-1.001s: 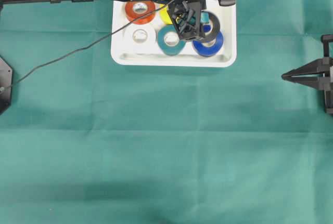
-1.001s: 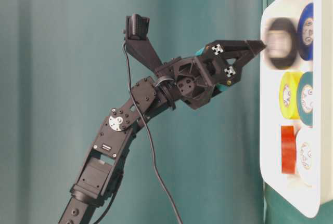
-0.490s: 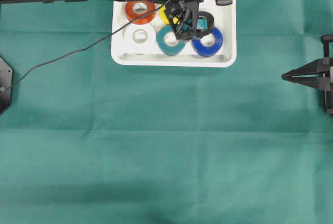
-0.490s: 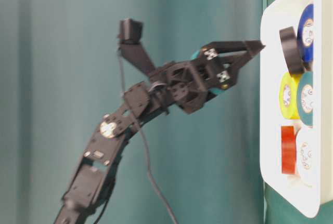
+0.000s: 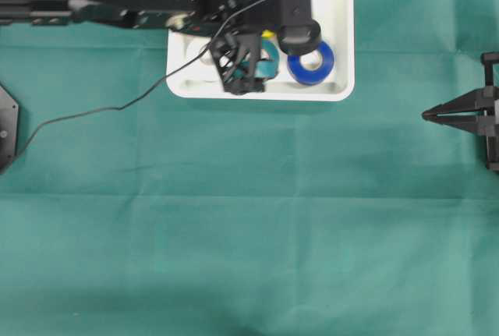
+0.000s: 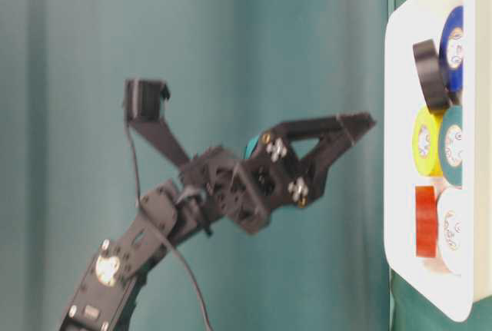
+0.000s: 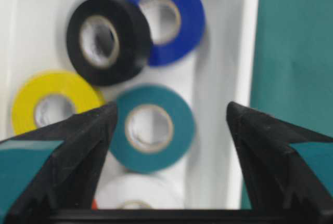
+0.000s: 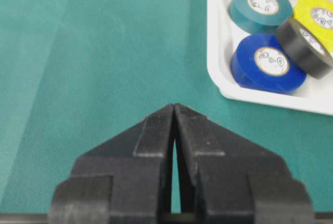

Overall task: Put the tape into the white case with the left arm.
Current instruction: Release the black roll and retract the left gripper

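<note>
The left gripper has pulled back from the white case, jaws wide and empty. The black tape now leans on the blue roll inside, beside yellow, teal, white and orange rolls. The right gripper is pinched closed.

You've got a white case on green cloth, holding black, blue, teal, yellow, white and orange-red tape rolls.
</note>
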Available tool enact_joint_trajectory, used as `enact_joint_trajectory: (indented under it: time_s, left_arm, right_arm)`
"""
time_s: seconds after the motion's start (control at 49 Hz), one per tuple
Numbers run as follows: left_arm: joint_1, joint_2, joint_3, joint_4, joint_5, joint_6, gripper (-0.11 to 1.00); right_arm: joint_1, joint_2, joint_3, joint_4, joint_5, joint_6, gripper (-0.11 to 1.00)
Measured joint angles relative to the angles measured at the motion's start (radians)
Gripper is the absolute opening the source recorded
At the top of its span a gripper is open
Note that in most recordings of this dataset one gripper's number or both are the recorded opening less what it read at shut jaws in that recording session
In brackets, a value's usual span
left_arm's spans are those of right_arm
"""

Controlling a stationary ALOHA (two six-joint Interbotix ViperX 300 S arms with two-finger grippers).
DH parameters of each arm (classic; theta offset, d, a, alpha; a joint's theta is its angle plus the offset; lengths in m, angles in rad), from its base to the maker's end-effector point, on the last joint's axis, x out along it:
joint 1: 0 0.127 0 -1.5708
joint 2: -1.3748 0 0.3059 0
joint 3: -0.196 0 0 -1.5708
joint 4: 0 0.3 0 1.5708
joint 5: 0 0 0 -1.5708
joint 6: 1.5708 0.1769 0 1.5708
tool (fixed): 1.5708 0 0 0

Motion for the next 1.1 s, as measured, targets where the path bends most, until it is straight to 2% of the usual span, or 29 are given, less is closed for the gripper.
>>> enact_joint_trajectory:
  time_s: [0.184,0.592,0.837,1.103]
  left_arm:
    - [-0.034,-0.106,0.127,0.000,-0.052,-0.003,0.82]
    - [-0.075,-0.327,0.405,-0.002,-0.268,-0.005,0.82]
    - [-0.107,-0.440,0.525,-0.003,-0.354,-0.005,0.82]
    - [-0.117,-0.552,0.627,-0.003,-0.387,-0.005,0.82]
  right_arm:
    - [0.000,0.000,0.000,0.000,0.000,-0.002,-0.09]
    - [0.000,0.000,0.000,0.000,0.000,0.000,-0.09]
    - [0.000,0.000,0.000,0.000,0.002,0.000,-0.09]
    - [0.000,0.000,0.000,0.000,0.000,0.000,-0.09]
